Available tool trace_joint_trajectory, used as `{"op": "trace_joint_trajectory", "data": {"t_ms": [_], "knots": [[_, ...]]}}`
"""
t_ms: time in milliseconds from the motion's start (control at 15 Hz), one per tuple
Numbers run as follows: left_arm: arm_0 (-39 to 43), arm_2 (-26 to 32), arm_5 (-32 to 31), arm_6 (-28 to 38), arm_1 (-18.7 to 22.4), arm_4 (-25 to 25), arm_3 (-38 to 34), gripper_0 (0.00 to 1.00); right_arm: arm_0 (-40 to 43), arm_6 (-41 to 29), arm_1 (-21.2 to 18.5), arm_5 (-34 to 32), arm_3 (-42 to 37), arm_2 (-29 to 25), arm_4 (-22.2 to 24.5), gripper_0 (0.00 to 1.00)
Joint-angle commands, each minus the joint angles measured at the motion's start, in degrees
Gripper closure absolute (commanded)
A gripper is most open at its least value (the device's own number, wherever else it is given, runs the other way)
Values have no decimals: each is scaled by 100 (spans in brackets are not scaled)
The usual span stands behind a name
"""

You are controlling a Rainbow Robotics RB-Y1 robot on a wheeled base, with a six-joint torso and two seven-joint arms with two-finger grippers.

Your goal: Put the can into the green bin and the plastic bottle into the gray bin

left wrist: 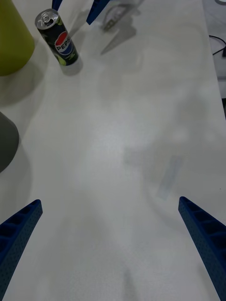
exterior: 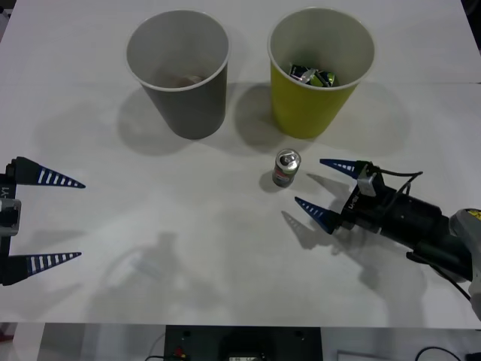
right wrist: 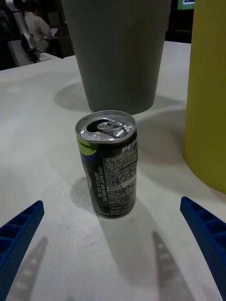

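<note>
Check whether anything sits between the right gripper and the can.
Nothing visible does. The right gripper is open, aimed at the upright can, with only bare table between them. The green bin stands just beyond the can.

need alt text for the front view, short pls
An upright can stands on a white table, just ahead of the open right tool and in front of the green bin. The gray bin stands beside it; the open left tool waits apart.

The can (left wrist: 59,38) reads "PEPSI" on its side.
</note>
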Motion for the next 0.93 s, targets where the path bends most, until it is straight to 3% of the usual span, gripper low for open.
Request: {"op": "trace_joint_trajectory", "data": {"t_ms": [67, 933], "knots": [[0, 0, 0, 0, 0, 0, 0, 0, -72, 24, 157, 269, 0, 88, -2, 0], [0, 0, 0, 0, 0, 0, 0, 0, -477, -38, 465, 1597, 0, 818, -46, 0]]}}
